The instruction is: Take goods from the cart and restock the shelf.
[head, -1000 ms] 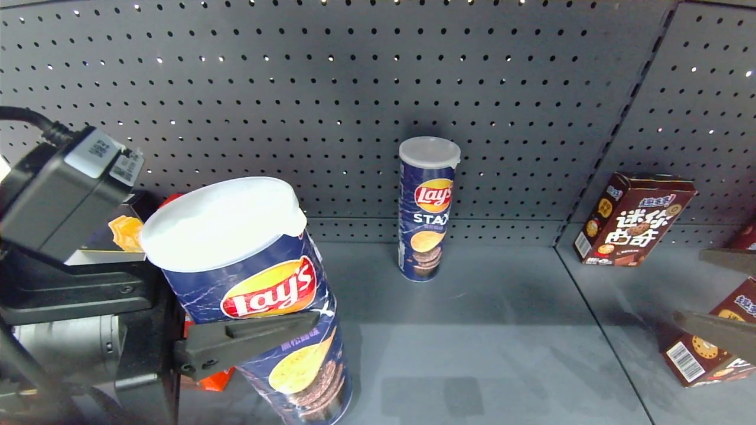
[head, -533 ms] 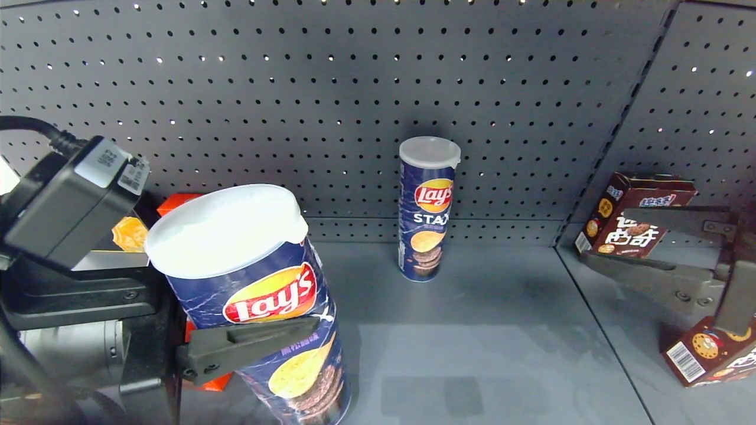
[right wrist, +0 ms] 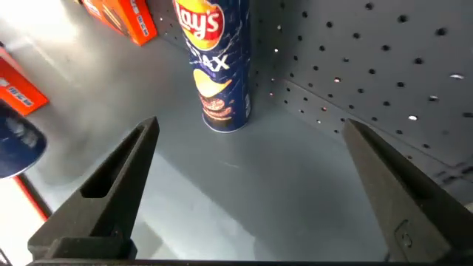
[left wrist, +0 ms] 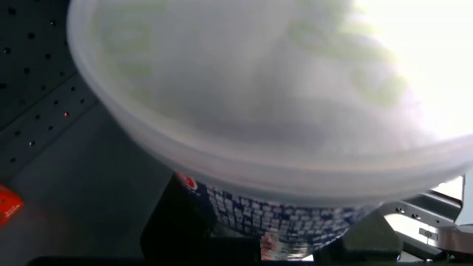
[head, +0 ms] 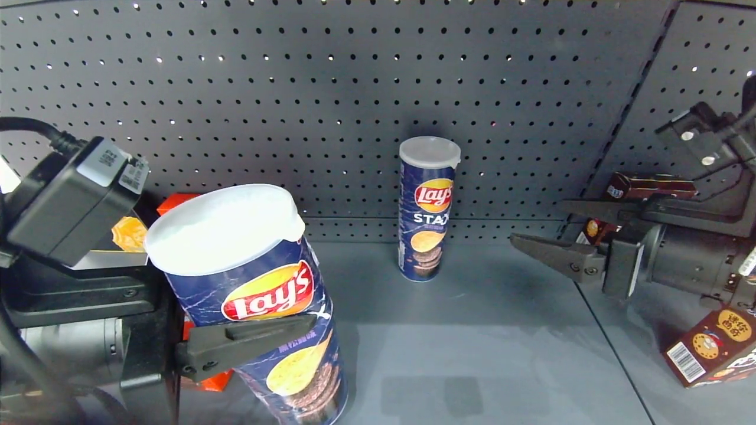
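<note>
My left gripper [head: 277, 313] is shut on a dark blue chips can [head: 254, 283] with a white lid, held slightly tilted at the shelf's front left. In the left wrist view the can's lid [left wrist: 259, 96] looms close above its blue body [left wrist: 281, 218]. A second identical can [head: 428, 209] stands upright against the back wall; the right wrist view has it [right wrist: 218, 66] ahead. My right gripper [head: 540, 227] hangs open to the right of that can, apart from it, with nothing between its fingers [right wrist: 111, 199].
The grey shelf board [head: 472, 354] has free room between the two cans. A pegboard wall [head: 354, 88] closes the back. Orange boxes [head: 177, 203] sit behind the held can. Brown cookie boxes [head: 709, 345] lie at the right, one [head: 638, 183] behind my right gripper.
My right gripper has come in from the right edge, moving left towards the standing can. The left gripper and its can have barely shifted.
</note>
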`<state>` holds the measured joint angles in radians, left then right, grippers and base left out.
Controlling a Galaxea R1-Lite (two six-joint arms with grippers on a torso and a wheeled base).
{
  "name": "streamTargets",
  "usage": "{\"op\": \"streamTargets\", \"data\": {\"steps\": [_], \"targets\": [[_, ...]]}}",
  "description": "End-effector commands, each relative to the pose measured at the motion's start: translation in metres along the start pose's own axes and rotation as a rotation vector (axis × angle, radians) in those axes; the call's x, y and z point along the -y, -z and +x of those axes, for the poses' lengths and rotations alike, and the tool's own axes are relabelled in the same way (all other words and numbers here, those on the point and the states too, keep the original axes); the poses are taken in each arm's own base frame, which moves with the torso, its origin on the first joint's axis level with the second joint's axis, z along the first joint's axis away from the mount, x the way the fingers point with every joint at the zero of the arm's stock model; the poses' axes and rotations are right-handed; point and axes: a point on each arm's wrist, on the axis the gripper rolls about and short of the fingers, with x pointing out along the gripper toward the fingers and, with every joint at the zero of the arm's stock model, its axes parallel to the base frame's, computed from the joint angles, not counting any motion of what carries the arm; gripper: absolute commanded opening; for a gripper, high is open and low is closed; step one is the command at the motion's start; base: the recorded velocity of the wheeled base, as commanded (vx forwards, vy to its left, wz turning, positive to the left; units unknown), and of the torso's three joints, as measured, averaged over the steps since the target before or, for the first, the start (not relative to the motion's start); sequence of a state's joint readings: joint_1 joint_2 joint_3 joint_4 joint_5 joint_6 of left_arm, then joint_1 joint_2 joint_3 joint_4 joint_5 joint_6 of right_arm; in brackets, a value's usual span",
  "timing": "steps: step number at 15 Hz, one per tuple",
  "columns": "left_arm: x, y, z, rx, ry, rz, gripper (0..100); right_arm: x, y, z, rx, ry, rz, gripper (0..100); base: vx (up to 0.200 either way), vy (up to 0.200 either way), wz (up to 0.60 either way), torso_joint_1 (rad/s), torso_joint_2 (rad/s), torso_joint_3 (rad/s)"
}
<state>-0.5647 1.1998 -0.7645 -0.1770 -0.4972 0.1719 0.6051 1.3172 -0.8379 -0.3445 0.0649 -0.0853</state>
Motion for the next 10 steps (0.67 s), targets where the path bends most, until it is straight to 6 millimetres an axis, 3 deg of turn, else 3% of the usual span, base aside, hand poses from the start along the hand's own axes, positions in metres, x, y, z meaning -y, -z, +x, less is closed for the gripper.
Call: {"op": "streamTargets", "data": {"steps": [1,10], "targets": [[0.000,0.002,0.000,-0.005,0.000,-0.003,0,0.000,0.008,0.014,-0.030,-0.006,0.001,100,0.000,0.000,0.00,0.000,0.00,0.000],[0.001,0.004,0.000,-0.014,0.001,-0.008,0,0.002,0.016,0.045,0.002,-0.056,0.002,100,0.000,0.000,0.00,0.000,0.00,0.000]]}}
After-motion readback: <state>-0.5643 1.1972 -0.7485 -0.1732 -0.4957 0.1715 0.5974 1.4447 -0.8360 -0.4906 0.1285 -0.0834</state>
